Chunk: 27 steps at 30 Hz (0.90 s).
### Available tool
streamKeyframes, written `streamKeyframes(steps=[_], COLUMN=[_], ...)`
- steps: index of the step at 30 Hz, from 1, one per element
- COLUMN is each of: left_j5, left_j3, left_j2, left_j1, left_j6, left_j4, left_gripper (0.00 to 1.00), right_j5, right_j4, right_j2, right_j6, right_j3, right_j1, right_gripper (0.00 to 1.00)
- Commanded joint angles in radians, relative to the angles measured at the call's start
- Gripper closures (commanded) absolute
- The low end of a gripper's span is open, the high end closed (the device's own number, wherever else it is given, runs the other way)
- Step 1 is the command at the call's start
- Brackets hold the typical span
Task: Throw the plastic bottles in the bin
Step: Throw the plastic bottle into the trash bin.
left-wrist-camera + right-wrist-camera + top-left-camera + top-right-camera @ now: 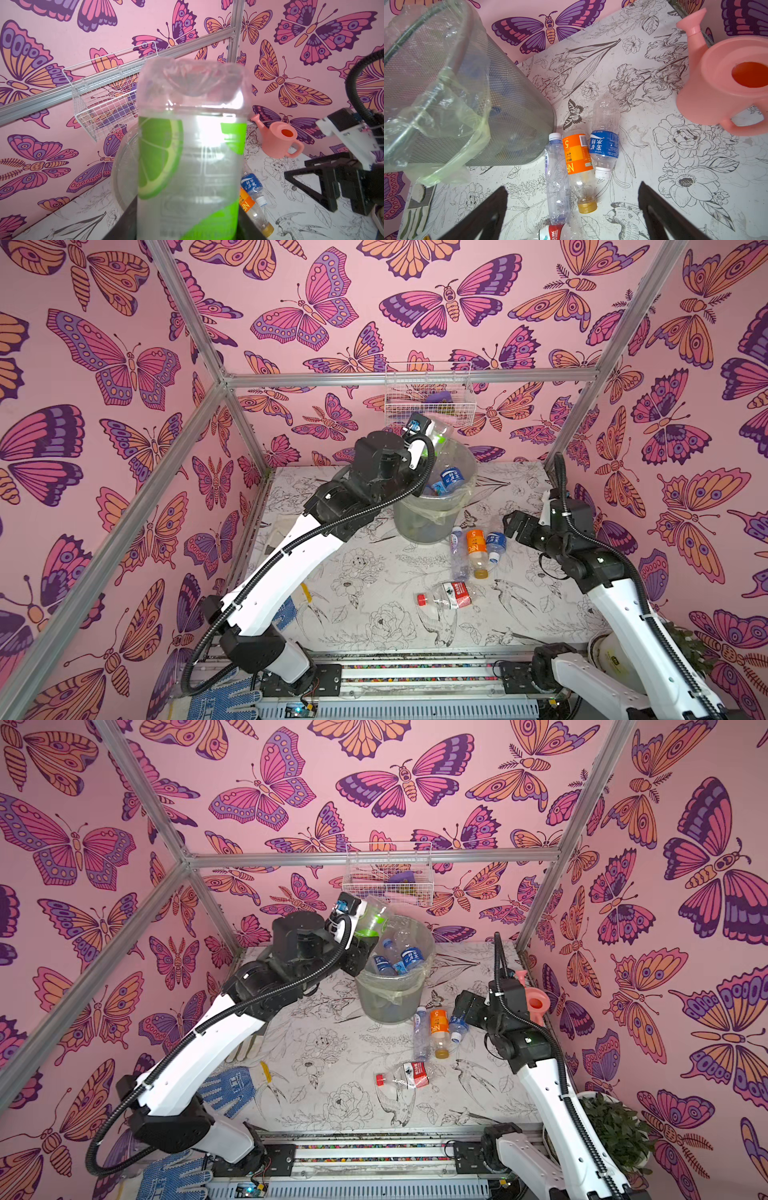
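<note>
My left gripper [187, 228] is shut on a clear bottle with a green lime label [191, 145], held tilted above the back left rim of the grey mesh bin [440, 510]; the same bottle shows in a top view [370, 919]. Blue-labelled bottles [409, 959] lie inside the bin. On the table right of the bin lie a clear white-capped bottle [557, 178], an orange-labelled one [577, 158] and a blue-labelled one [605, 143]. A crushed red-labelled bottle [446, 595] lies nearer the front. My right gripper [572, 188] hovers open well above the table, to the right of these, holding nothing.
A white wire basket [428, 393] hangs on the back wall above the bin. A pink watering can [726, 83] stands at the table's right edge behind my right arm. Blue gloves [226, 1090] lie at the front left, and a potted plant [615, 1127] stands front right.
</note>
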Motion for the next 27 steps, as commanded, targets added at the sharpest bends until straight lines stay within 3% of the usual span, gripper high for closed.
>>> streamKeyframes(steps=[1,8,9,10,13,27], left_j5=[0.063,0.158,0.163,0.177,0.137,0.083], left_j3=[0.042,0.039,0.052,0.078,0.169,0.14], left_j2=[0.062,0.23,0.262,0.299,0.337,0.091], left_j1=[0.029,0.134,0.152,0.166,0.168,0.082], left_j6=[-0.018,-0.109,-0.13,-0.14,-0.154,-0.093], left_j4=[0.024,0.02,0.002,-0.033,-0.128,-0.063], left_gripper=[1.0,1.0,0.65,0.02,0.01,0.01], right_j5=[0.0,-0.012,-0.015,-0.019,-0.026,-0.036], right_j4=[-0.022,-0.029,-0.029,-0.029,-0.032,-0.029], right_j2=[-0.013,-0.027,-0.029,-0.03,-0.04,-0.025], right_j6=[0.008,0.019,0.022,0.023,0.027,0.021], right_j3=[0.009,0.012,0.01,0.008,0.004,0.016], right_j1=[-0.005,-0.005,-0.005,-0.005,-0.005,-0.006], right_gripper=[0.01,0.01,0.01,0.01,0.01,0.01])
